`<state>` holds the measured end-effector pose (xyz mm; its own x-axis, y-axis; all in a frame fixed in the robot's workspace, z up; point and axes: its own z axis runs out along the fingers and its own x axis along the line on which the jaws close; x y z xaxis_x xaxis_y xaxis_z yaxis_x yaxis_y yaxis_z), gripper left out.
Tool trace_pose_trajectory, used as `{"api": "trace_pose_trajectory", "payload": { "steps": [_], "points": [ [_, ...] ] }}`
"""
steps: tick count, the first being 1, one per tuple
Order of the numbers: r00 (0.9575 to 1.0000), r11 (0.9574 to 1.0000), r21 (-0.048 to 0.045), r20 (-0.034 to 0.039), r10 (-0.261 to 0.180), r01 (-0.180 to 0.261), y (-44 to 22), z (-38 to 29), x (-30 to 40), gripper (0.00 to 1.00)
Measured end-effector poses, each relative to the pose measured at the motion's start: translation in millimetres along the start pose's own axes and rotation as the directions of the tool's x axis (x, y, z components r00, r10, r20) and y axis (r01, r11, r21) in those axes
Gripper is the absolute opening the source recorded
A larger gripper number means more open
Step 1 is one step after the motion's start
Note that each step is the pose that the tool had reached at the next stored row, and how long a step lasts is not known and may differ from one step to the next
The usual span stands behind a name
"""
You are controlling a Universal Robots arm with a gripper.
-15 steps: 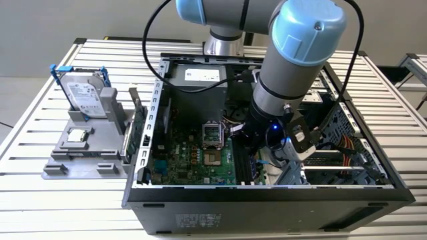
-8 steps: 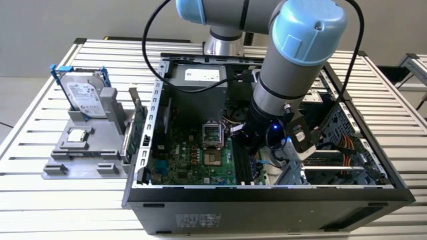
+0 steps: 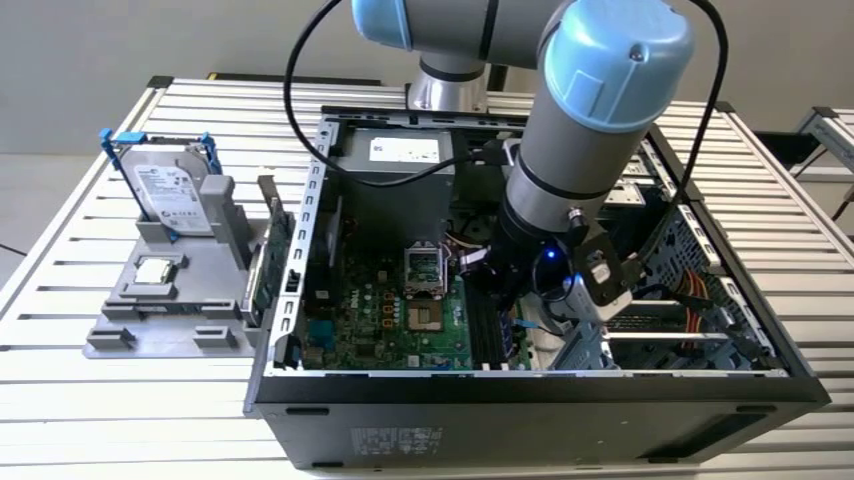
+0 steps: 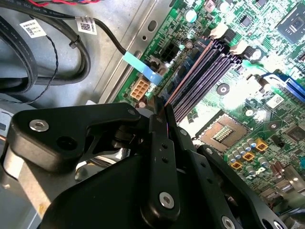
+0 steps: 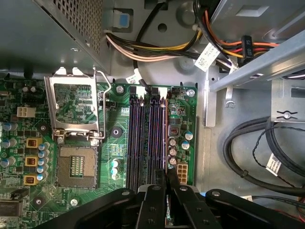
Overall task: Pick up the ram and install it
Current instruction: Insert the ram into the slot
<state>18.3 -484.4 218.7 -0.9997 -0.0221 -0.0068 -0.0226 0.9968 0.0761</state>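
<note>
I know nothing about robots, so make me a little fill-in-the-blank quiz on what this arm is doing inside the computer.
1. The tool hangs over the motherboard's memory ____, inside the open computer case.
2. Pinched edge-on in the tool is a thin ____, lined up with the outermost slot.
3. The lid of the processor socket stands ____.
4. On the grey stand outside the case sits a hard drive in a ____ bracket.

Missing words: slots; ram; open; blue
</note>
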Motion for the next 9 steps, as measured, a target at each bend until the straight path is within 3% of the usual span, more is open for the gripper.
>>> {"api": "trace_pose_trajectory", "payload": {
  "steps": [9],
  "points": [
    [1.0,1.0,-0.0003,-0.0002,0.0,0.0,-0.1,2.0,0.0,0.0]
  ]
}}
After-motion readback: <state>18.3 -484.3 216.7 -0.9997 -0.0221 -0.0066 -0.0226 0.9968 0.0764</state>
